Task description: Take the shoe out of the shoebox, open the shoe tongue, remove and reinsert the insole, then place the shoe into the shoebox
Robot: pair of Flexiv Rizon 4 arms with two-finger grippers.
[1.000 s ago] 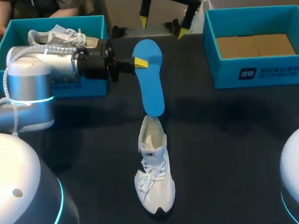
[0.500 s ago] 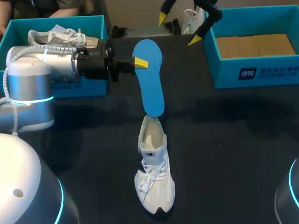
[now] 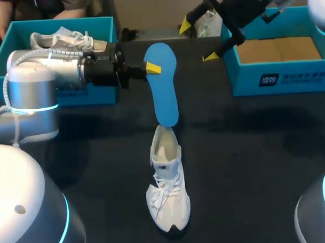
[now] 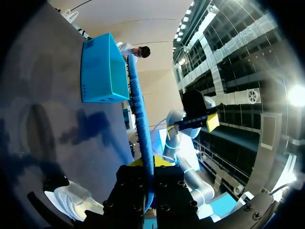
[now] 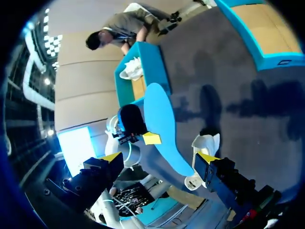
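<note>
Left pincer (image 3: 151, 68) clamped on the upper part of the blue insole (image 3: 166, 94), whose lower tip sits at the heel opening of the white shoe (image 3: 167, 190). The shoe lies on the dark desk (image 3: 249, 150), toe toward the robot. Right pincer (image 3: 197, 41) spread wide, holding nothing, just beside the right-hand shoebox (image 3: 289, 77).

Work surface: one table (image 3: 249, 166) with a dark, matte, near-black top that fills the head view from side to side. Lighting: soft-edged shadows lie across the tabletop. In both wrist views the same surface reads grey.
</note>
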